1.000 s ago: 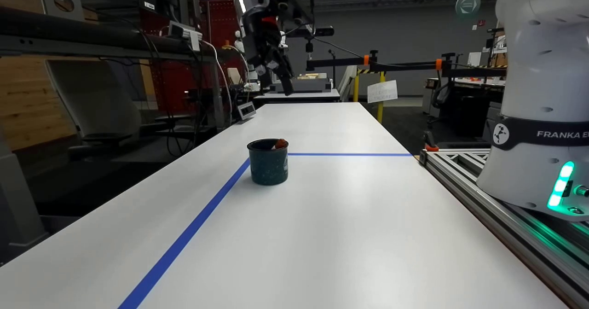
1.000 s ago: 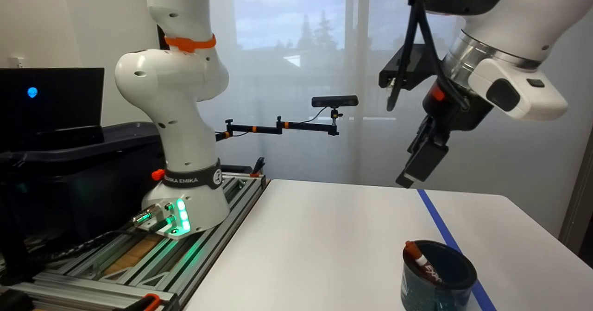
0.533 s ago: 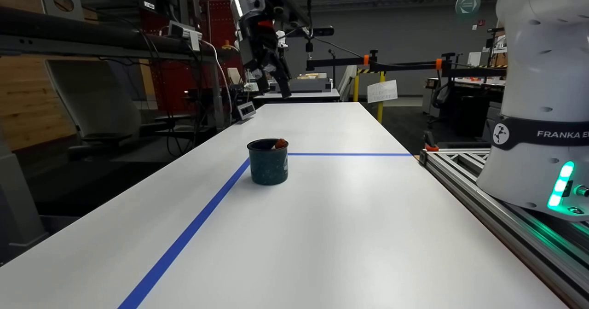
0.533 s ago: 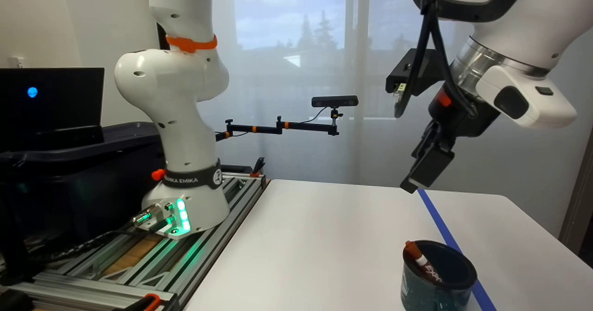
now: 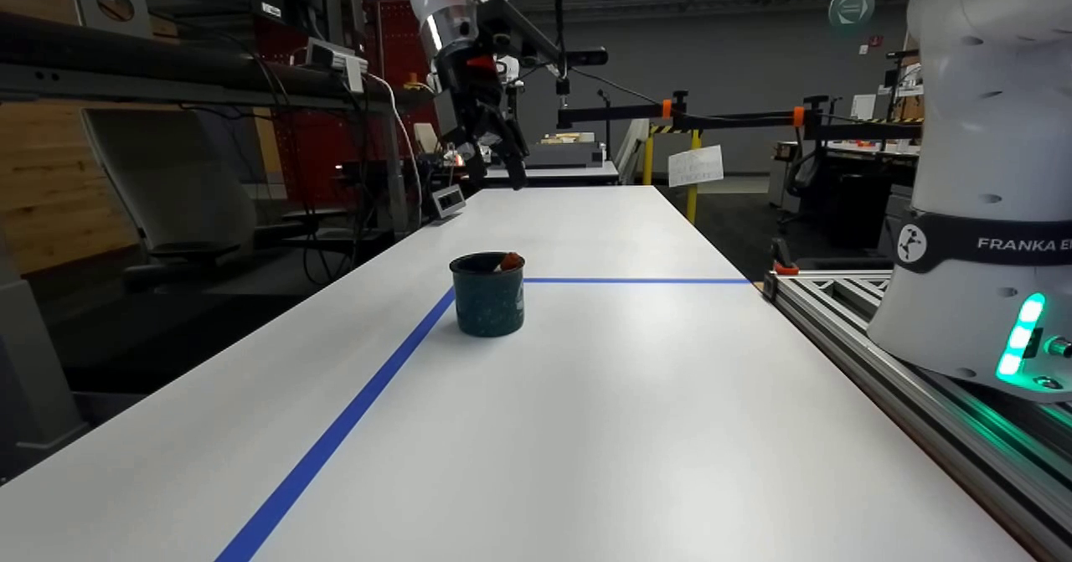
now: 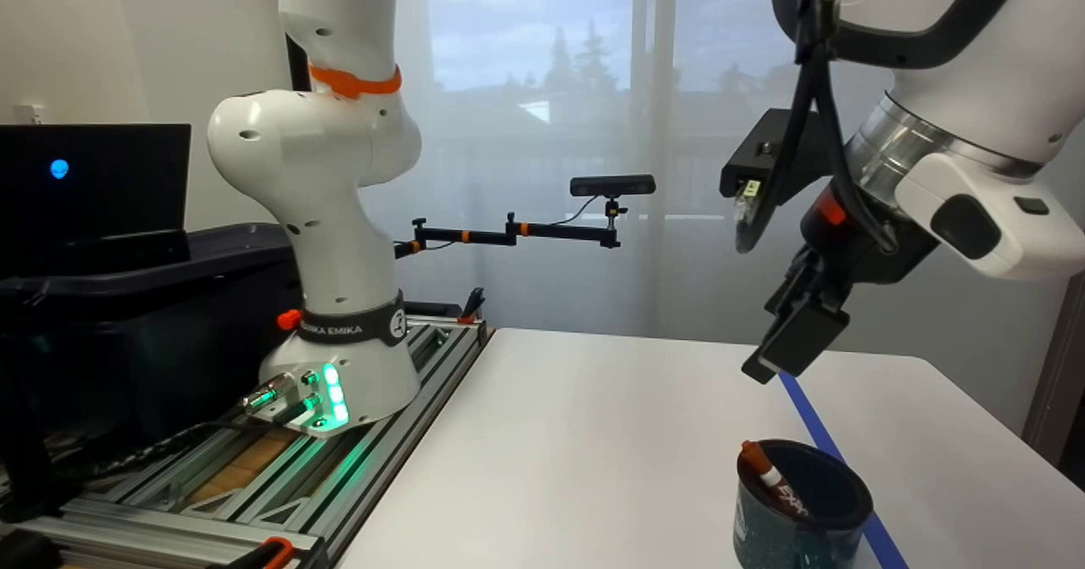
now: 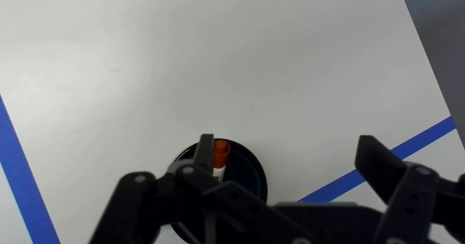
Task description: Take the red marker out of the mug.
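Note:
The mug [image 5: 490, 306] stands upright on the white table; its dark teal wall also shows in the other exterior view [image 6: 788, 543]. The red marker [image 6: 773, 476] leans inside it, red-orange cap at the rim, lower end hidden in the mug. Only its cap shows in an exterior view [image 5: 509, 261]. My gripper [image 6: 757, 371] is open and empty, tilted, above the table and apart from the mug; it also shows in an exterior view [image 5: 496, 180]. In the wrist view the jaws [image 7: 285, 138] are wide apart; the left finger overlaps the mug [image 7: 262, 171] and partly hides the marker [image 7: 221, 156].
Blue tape lines [image 5: 360, 403] cross the white table [image 5: 636, 428] near the mug. A small grey device [image 5: 449, 202] sits at the far table edge. The robot base [image 6: 347, 374] stands on a metal frame beside the table. A camera on a black arm [image 6: 612, 186] stands behind.
My gripper has moved down toward table height and, in an exterior view, somewhat to the right. It stays open. The mug and the marker have not moved.

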You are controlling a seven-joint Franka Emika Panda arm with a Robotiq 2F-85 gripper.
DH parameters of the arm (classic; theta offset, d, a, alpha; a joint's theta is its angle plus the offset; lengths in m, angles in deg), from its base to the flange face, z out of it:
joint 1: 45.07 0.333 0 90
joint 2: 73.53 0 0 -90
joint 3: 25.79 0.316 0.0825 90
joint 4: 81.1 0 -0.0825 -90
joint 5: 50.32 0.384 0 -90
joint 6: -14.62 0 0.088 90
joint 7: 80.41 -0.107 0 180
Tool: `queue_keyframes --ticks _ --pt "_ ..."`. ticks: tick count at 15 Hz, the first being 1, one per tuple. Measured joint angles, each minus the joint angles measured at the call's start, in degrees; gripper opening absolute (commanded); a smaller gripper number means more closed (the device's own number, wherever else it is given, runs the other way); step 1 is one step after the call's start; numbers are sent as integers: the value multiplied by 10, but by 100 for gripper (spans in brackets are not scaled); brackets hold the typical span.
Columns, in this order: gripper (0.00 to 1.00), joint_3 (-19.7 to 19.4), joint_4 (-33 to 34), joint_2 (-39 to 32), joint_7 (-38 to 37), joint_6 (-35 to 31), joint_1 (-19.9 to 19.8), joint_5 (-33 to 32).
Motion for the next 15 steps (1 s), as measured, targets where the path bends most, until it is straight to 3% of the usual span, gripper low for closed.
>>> queue_keyframes --ticks 2,4,7,13,15 --pt "70 0 14 -15 0 1 -5 -2" --pt "54 0 30 -34 -1 2 -9 -5" --pt "49 1 53 -66 -7 3 -11 -16" --pt "54 13 101 -133 -38 3 -10 -56" --pt "47 18 114 -151 -47 4 -10 -67"
